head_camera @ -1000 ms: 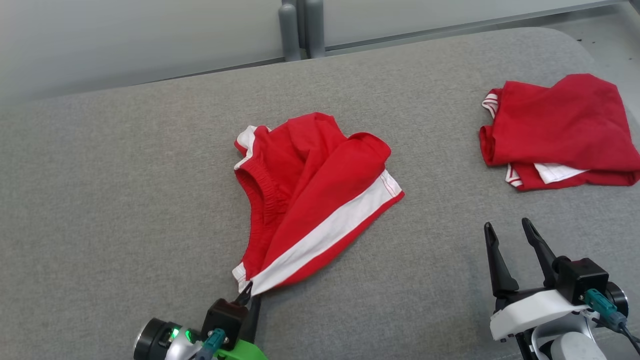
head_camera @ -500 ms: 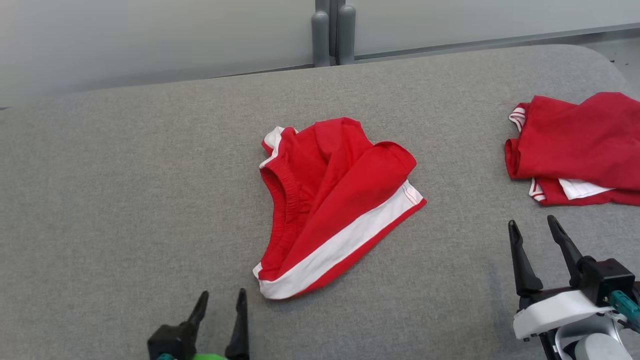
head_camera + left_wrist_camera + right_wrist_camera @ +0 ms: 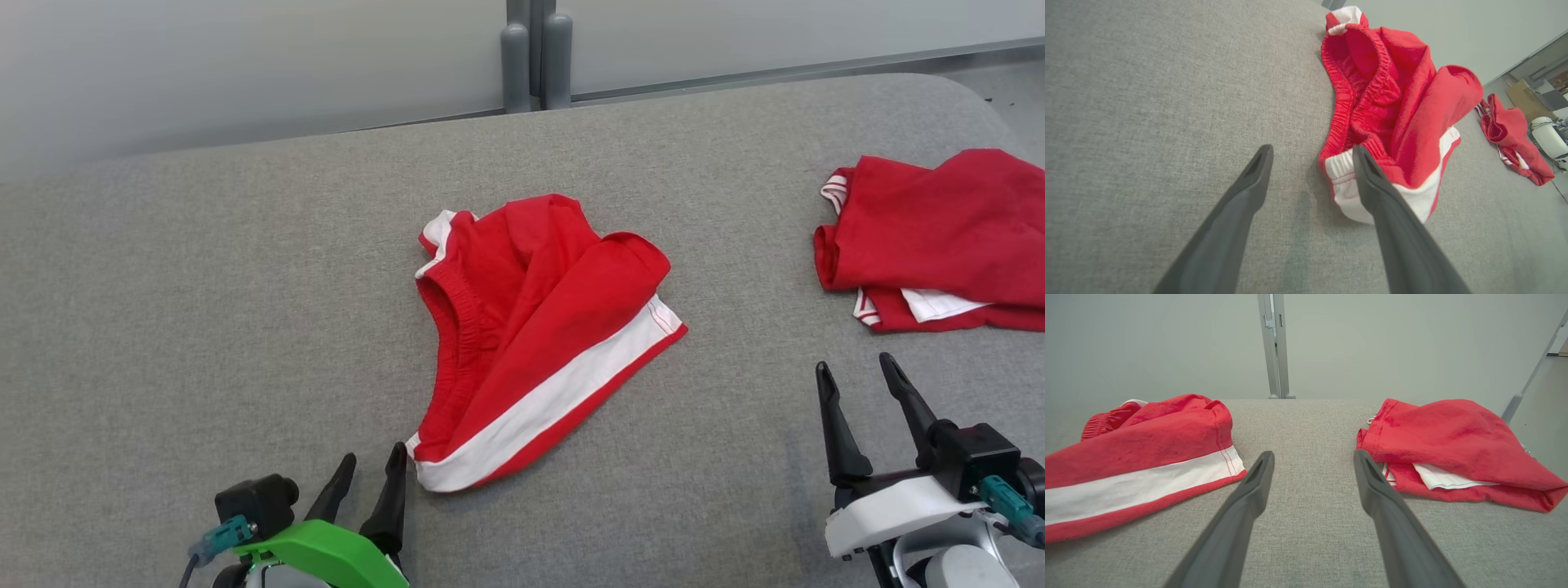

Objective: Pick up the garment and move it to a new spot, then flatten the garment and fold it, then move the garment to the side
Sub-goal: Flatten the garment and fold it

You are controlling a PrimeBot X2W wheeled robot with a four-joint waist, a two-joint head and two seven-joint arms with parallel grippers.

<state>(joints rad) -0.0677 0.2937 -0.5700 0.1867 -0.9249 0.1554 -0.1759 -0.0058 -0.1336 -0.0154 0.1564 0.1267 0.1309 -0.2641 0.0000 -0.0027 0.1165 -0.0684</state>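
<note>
Step, as I read it: flattening. The shorts lie mid-pad, bunched, with one flap folded over the rest and the waistband gaping toward 9 o'clock. Nothing is flat or folded yet.

Left gripper: fingers apart, holding nothing.
Right gripper: fingers apart, holding nothing, low over the bare pad.

Position:
- From the left gripper the shorts spread away toward 1 o'clock. Their near white corner sits just beside its inner finger.
- In the left wrist view that finger crosses the white corner. I can't tell whether it touches cloth.
- From the right gripper the shorts are at 10 o'clock, near but apart, with the white-banded hem closest.
- A second red pile lies at 1 o'clock from the right gripper, well apart from the shorts.

How to do it well:
- Take the near white corner with the left. The waistband looks doubled there, so go in low and get both layers well between the fingers.
- Bring the right in toward 10 o'clock to the far end of the white band, then draw the two ends apart along it.
- Let the cloth drag on the pad so the top flap unrolls rather than lifts.
- Don't sweep into the pile.
- My guess at the risk: soft knit slips out of a tip-only pinch.
</note>
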